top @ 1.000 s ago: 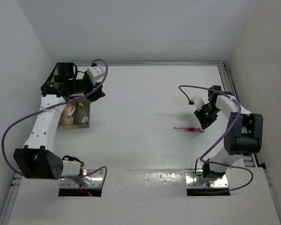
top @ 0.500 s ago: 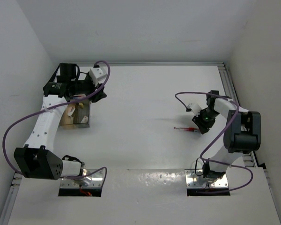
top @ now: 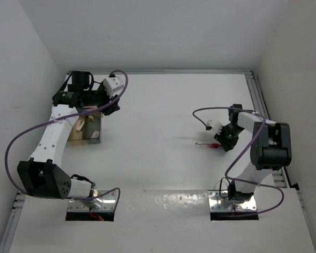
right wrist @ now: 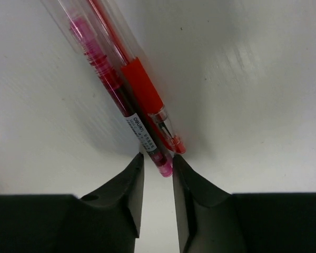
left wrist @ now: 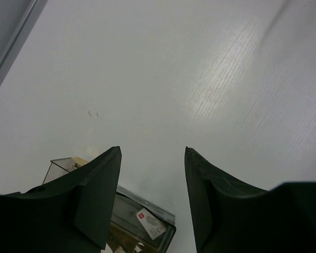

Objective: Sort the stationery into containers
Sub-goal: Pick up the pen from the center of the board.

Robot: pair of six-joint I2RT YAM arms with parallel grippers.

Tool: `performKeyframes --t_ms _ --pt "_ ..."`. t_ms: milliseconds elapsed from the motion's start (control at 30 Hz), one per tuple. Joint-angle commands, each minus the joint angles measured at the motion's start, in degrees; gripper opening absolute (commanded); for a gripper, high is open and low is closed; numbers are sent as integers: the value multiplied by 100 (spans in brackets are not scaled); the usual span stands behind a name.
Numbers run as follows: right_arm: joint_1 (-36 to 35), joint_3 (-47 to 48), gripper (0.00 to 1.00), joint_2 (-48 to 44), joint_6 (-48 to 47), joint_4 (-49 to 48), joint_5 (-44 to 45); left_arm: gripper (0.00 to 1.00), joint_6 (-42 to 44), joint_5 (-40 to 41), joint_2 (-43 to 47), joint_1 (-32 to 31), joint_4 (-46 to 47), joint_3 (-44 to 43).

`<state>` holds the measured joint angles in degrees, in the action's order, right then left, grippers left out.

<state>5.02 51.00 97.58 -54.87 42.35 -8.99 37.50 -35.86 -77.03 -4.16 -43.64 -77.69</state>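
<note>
White table [top: 158, 105]: red pens [right wrist: 131, 89] run lengthwise away from the right gripper [right wrist: 158, 161], near ends entering its narrow jaws, grip unconfirmed; left gripper [top: 108, 105] well apart.

Beyond the right jaws, both red pens [right wrist: 142, 87] run off the picture's top edge, so their far ends are cut off. One pen's near end lies between the jaw tips; whether they pinch it cannot be told. Below the left jaws, the clear box [left wrist: 154, 207] is half hidden behind them and cut by the bottom edge, its contents too partial to identify.
</note>
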Motion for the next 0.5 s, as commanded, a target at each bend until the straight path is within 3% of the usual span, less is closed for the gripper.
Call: performKeyframes --t_ms 0,267,467 --pt "-80 -152 26 -20 -340 54 -120 57 109 35 39 -49 40 -115" --pt "-448 -1055 13 -677 -612 -138 3 57 65 17 83 -58 39 -150" --pt "-1273 -1479 6 -1188 -648 -271 73 55 -67 -97 118 -32 31 -45"
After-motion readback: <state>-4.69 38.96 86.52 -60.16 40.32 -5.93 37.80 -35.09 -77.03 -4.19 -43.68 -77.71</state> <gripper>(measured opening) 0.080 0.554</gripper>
